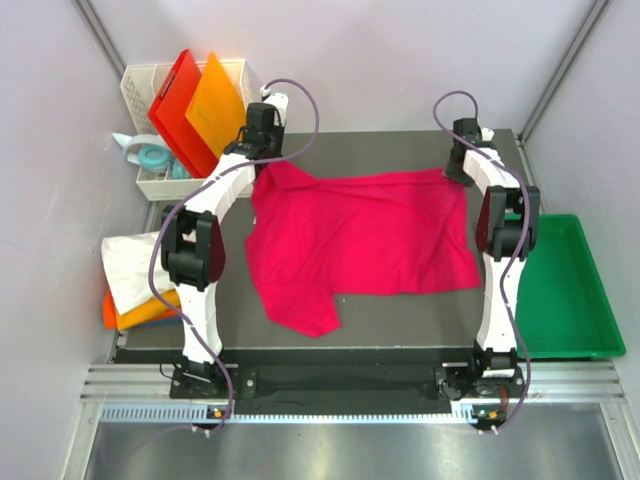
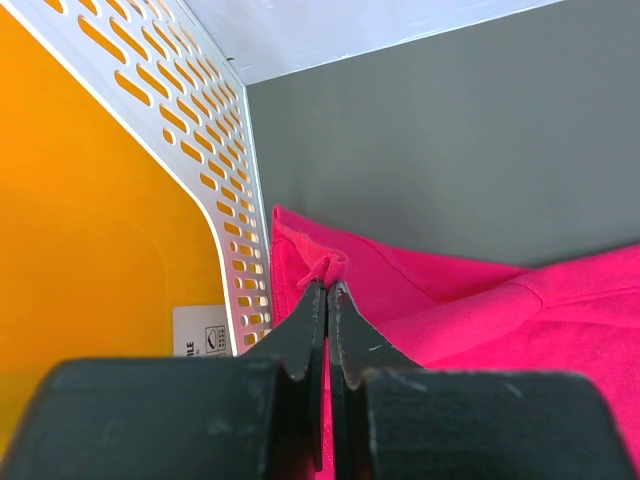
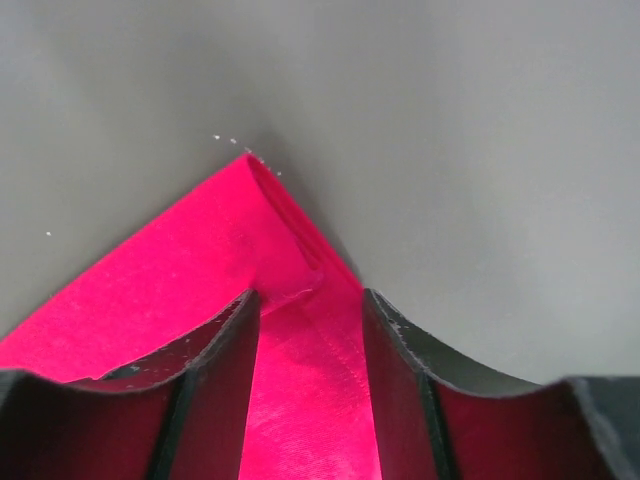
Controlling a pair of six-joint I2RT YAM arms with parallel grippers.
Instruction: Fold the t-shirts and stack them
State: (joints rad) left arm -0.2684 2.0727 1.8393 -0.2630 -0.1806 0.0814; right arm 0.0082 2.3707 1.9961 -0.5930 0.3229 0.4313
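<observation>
A large crimson-pink t-shirt (image 1: 360, 235) lies spread on the dark table (image 1: 400, 150), one sleeve toward the near edge. My left gripper (image 1: 262, 160) is at its far left corner. In the left wrist view that gripper (image 2: 328, 285) is shut on a pinch of the pink cloth (image 2: 480, 310). My right gripper (image 1: 458, 172) is over the far right corner. The right wrist view shows it (image 3: 310, 300) open, jaws apart either side of the flat pink corner (image 3: 190, 280). A white t-shirt (image 1: 125, 262) lies on a folded orange one (image 1: 140, 310) at the table's left edge.
A white perforated basket (image 1: 140, 90) at the back left holds a red board (image 1: 180, 110) and an orange board (image 1: 215, 105); its wall (image 2: 215, 190) is close beside my left gripper. A green tray (image 1: 565, 290) sits to the right of the table.
</observation>
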